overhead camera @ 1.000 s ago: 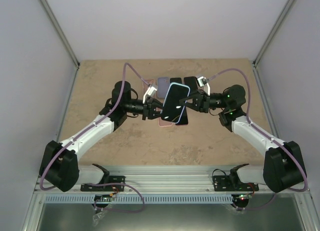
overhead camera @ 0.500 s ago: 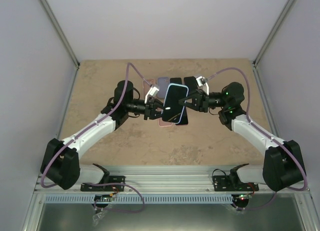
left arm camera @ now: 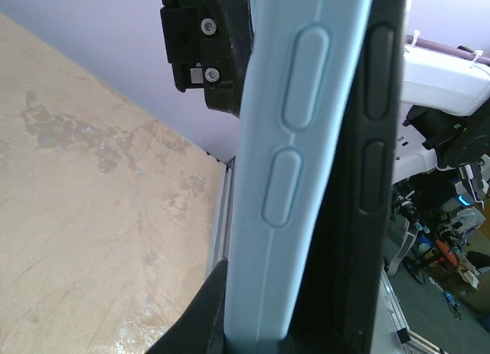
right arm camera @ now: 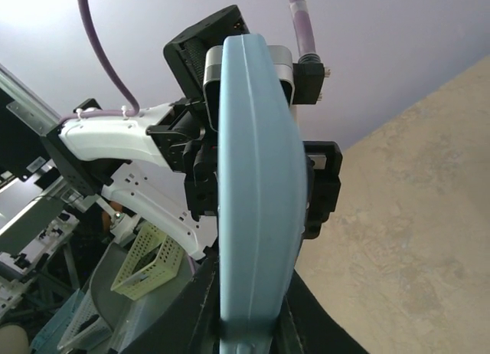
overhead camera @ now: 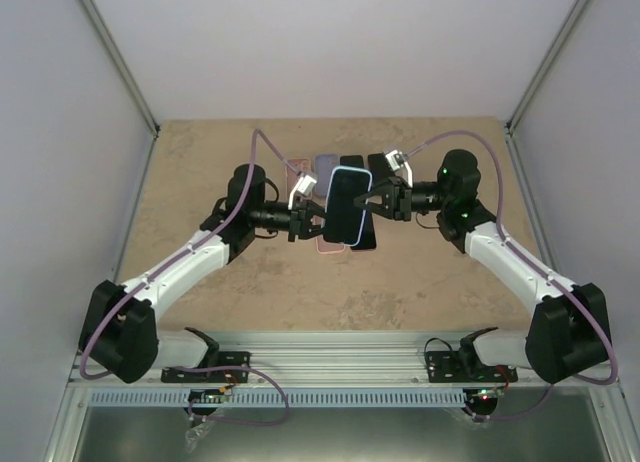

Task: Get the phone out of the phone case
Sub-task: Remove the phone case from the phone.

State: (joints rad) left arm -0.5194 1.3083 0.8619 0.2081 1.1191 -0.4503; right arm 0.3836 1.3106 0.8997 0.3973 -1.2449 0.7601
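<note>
A black phone in a light blue case is held above the table between both arms. My left gripper is shut on its left edge. My right gripper is shut on its right edge. In the left wrist view the light blue case fills the middle, its side buttons showing, with the dark phone edge beside it. In the right wrist view the case's rounded edge sits between my black fingers, with the left gripper behind it.
Several other phones and cases lie on the beige table under the held one: a pink one, a lavender one and dark ones. Grey walls enclose the table. A metal rail runs along the near edge.
The held phone has turned more upright and moved slightly left. The right arm's wrist has shifted left and up; the left arm barely moved.
</note>
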